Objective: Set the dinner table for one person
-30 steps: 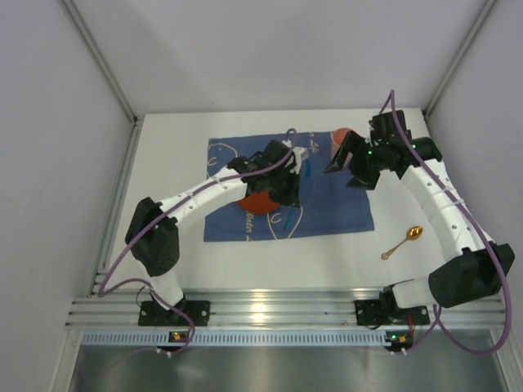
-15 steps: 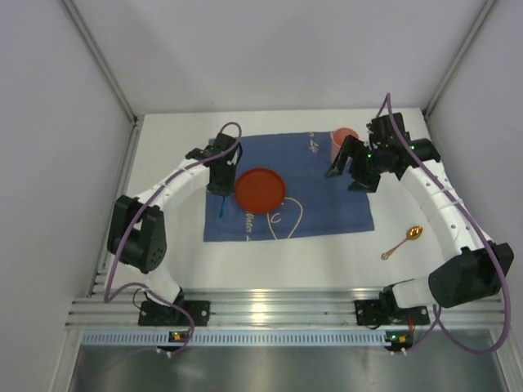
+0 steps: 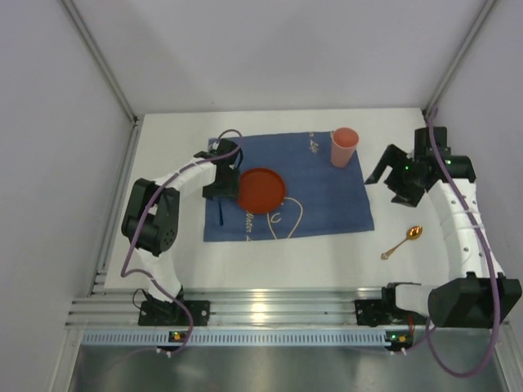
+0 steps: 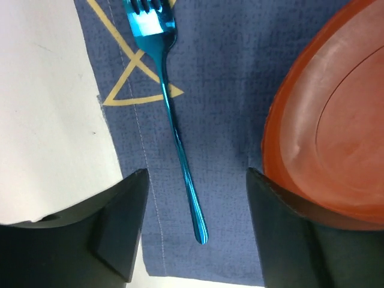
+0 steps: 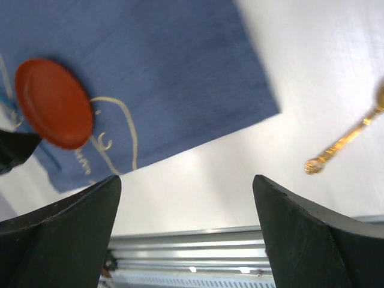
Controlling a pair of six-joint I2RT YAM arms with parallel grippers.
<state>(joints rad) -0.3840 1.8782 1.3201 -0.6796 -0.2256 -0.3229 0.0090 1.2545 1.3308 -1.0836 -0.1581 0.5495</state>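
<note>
Large white matte table (image 3: 172,253) is filling the cell floor, with its ribbed aluminium rail running along the 6 o'clock edge by the arm bases. Blue cloth mat with pale line drawings (image 3: 327,200) is lying mid-table.

Left claw (image 4: 197,179) is hovering over the mat's 9 o'clock strip, released, jaws standing apart and gripping nothing. Slim blue metallic fork (image 4: 174,126) is lying flat on the mat between those jaws, touching neither. Its tines are pointing to 12 and the handle tip is sitting close to the mat's 6 o'clock hem.

Round red-orange plate (image 3: 261,189) is sitting on the mat just at 3 o'clock of the fork, not touching it. Salmon-pink cup (image 3: 344,146) is standing upright at the mat's 1 o'clock corner, well apart from the plate.

Right claw (image 5: 186,186) is hanging over bare table at 4 o'clock of the cup, released wide and empty. Small gold spoon (image 3: 403,242) is lying on bare table at 4 o'clock of the mat, off the cloth, with its bowl pointing to 1 o'clock.
</note>
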